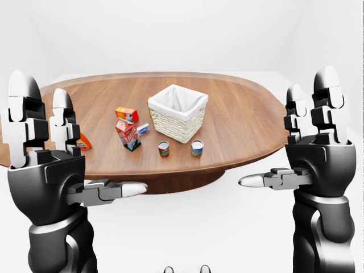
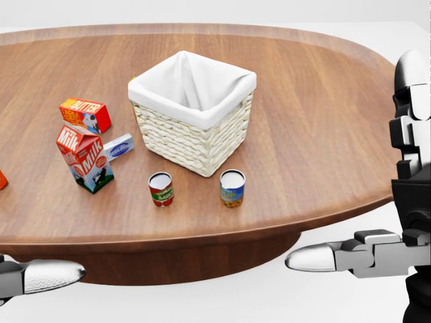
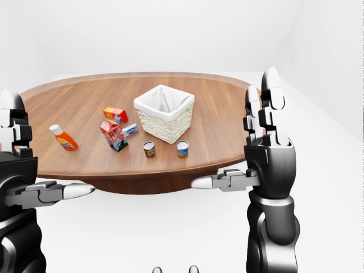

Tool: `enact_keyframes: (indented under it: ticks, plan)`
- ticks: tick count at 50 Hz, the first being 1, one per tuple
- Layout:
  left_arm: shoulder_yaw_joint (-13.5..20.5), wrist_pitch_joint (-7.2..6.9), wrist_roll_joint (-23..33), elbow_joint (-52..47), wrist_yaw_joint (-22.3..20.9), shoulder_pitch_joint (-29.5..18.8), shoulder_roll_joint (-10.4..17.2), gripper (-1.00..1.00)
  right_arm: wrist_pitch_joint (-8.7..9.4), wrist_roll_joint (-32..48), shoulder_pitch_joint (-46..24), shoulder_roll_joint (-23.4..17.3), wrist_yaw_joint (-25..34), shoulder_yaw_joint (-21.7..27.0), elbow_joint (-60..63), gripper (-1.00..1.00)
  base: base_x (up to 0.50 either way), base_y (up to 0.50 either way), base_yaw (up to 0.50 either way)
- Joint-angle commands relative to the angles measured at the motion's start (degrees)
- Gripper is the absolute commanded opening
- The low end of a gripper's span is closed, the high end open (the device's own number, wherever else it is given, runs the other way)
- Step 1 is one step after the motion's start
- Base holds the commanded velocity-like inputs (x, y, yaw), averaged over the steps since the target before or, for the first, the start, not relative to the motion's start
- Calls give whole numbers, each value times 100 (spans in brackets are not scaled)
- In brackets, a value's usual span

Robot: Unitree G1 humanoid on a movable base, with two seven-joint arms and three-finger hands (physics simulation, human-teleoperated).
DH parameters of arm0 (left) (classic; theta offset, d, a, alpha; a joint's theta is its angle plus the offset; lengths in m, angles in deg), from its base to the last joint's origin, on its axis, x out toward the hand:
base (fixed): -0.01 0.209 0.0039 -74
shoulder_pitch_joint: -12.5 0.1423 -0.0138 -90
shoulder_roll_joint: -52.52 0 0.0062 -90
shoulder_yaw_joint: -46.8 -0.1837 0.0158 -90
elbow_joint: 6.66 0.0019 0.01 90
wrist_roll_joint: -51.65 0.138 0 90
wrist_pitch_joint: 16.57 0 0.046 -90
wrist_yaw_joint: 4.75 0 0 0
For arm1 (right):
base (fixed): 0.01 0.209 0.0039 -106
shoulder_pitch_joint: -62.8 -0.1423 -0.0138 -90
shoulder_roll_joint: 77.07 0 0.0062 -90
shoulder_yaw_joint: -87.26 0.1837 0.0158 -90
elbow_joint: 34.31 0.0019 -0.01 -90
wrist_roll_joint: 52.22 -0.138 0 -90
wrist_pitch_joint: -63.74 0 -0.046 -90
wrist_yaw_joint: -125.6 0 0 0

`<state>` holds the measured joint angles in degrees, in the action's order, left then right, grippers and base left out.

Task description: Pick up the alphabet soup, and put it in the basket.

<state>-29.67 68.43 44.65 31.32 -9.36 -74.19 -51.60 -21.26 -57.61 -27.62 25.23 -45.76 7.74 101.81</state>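
Observation:
The alphabet soup, a small can with a blue and yellow label, stands upright on the round wooden table, just below the right corner of the basket in the head view. The basket is woven, lined with white cloth, and looks empty. My left hand and right hand are both raised short of the table's near edge, fingers up and thumbs pointing inward. Both are open and hold nothing. The soup is well beyond them.
A red-labelled can stands left of the soup. Further left are a milk carton, a butter box, a small blue-and-white box and a ketchup bottle.

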Motion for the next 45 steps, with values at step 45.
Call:
enact_keyframes:
  ticks: [45]
  plan:
    - [9,0,43,103,-31,39,-5,100,0,62,58,29,48,-77,-45,100,8,-7,0]
